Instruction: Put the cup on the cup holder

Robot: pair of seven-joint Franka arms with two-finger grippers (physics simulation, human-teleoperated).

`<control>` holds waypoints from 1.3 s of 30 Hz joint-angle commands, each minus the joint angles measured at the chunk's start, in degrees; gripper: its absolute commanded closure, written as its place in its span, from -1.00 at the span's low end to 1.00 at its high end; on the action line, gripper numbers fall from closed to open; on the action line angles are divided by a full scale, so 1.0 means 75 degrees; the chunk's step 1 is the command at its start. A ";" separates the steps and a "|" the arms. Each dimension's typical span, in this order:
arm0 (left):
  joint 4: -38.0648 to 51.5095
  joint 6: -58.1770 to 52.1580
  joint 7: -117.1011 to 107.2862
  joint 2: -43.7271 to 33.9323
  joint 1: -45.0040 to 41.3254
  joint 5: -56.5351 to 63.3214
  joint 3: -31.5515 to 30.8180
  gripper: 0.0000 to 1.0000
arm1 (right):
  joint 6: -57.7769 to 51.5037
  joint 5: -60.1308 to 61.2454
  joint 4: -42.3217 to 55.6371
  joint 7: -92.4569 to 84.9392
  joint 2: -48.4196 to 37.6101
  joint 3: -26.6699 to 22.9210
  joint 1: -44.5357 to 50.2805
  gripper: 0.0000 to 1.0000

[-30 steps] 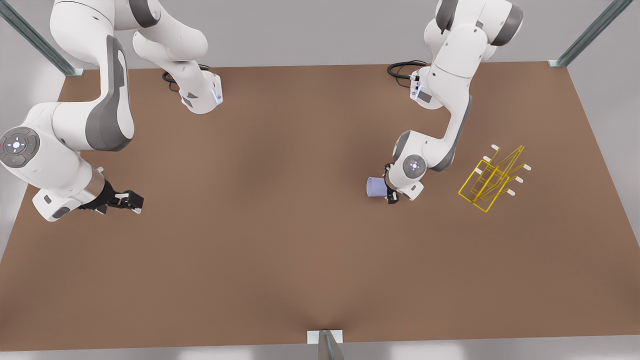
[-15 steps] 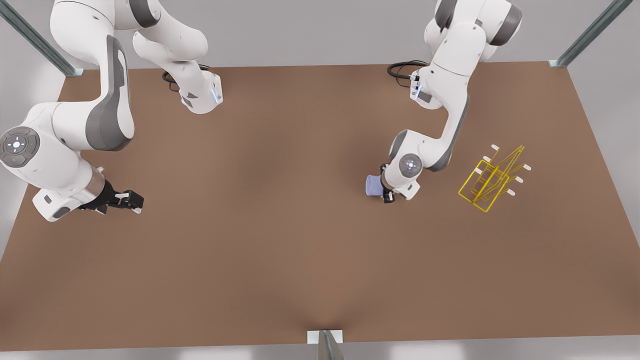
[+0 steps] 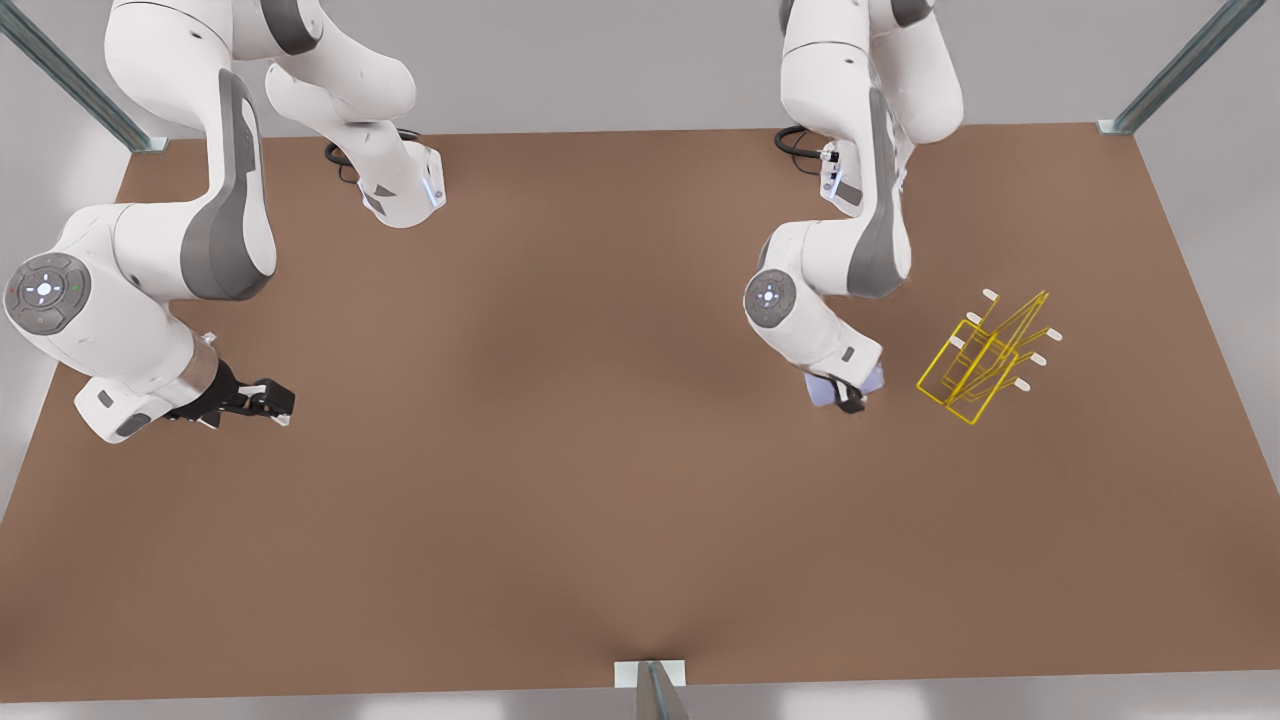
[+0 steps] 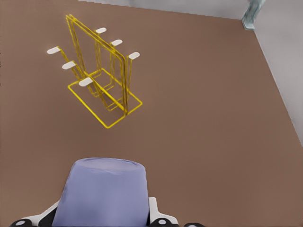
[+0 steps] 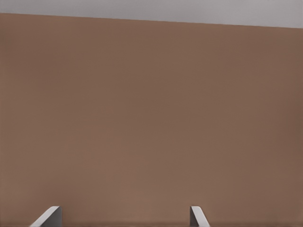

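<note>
Two end effectors to report. Your left end effector (image 3: 848,393) is pinched on the cup (image 4: 102,191), carried above the tabletop (image 3: 560,480) just beside the cup holder (image 3: 985,358) and not touching it. Your right end effector (image 3: 262,401) waits well apart at the front view's left, fingers (image 5: 47,217) spread over bare tabletop. Judgement: the cup looks light, rigid and smooth-walled, and its taper could let it slip, so grip the side wall squarely. The wire holder looks light and easily nudged; approach its white-tipped prongs (image 4: 134,55) gently.
</note>
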 commanded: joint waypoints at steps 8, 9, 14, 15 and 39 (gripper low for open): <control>-0.1444 -0.0701 0.1491 0.1307 -0.1374 0.2356 0.1127 -0.28 | 0.0138 0.0051 0.0014 -0.0051 0.0197 0.0000 -0.0043 -1.00; -0.1549 -0.0689 0.1643 0.1354 -0.1433 0.2555 0.1162 -0.28 | 0.0138 0.0144 0.0014 -0.0051 0.0197 0.0000 -0.0055 -1.00; -0.2651 0.0353 0.1738 0.2033 -0.1585 0.3411 0.1397 -0.28 | 0.0138 0.0297 0.0014 -0.0098 0.0197 0.0000 -0.0055 -1.00; -0.2663 0.0424 0.1644 0.2092 -0.1562 0.3376 0.1385 -0.28 | 0.0138 0.0297 0.0014 -0.0098 0.0197 0.0000 -0.0043 -1.00; -0.4081 0.2814 -0.1261 0.2362 -0.1152 0.3458 0.0905 -0.28 | 0.0126 0.0297 0.0014 -0.0074 0.0197 0.0000 0.0004 -1.00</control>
